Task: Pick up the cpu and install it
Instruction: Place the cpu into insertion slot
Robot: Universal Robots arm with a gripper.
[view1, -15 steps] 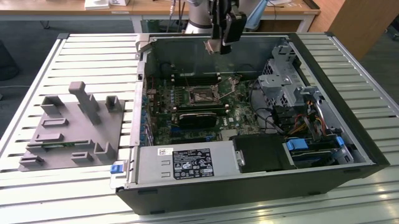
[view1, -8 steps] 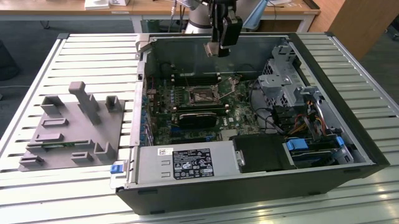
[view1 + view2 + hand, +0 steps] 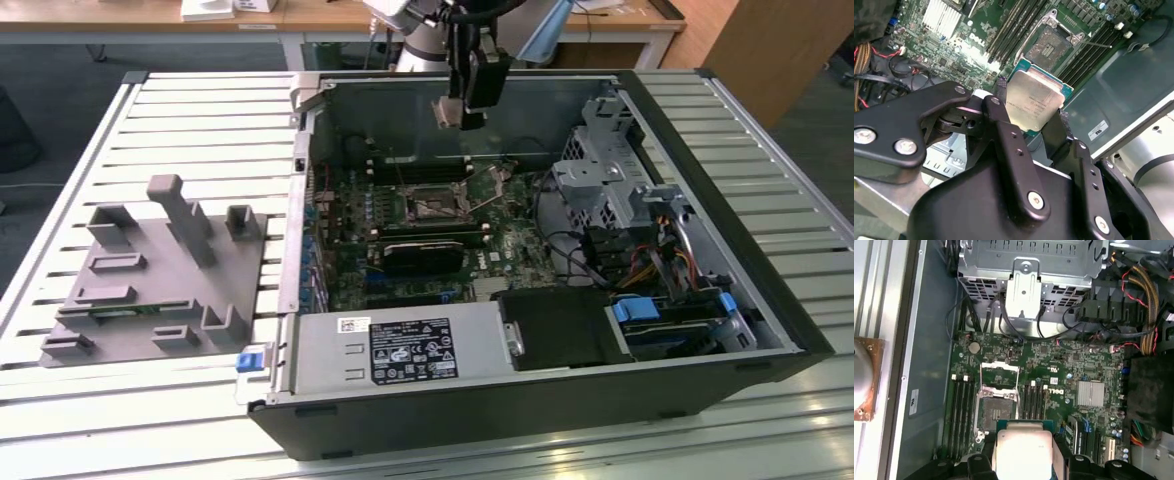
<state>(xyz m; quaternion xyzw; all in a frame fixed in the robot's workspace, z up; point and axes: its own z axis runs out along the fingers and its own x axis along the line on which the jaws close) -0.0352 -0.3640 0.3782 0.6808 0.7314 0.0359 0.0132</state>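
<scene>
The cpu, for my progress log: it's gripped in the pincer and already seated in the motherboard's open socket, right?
Not seated. The cpu is gripped in the pincer, but the second wrist view shows it held above the open socket, which lies empty.

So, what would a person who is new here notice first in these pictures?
First the open computer case lying on the slatted table, with the gripper hanging above its motherboard. In the second wrist view the fingers clamp the silver cpu by its edges, and the empty socket shows just beyond it. A grey fixture sits on the table at the exterior view's left.
</scene>
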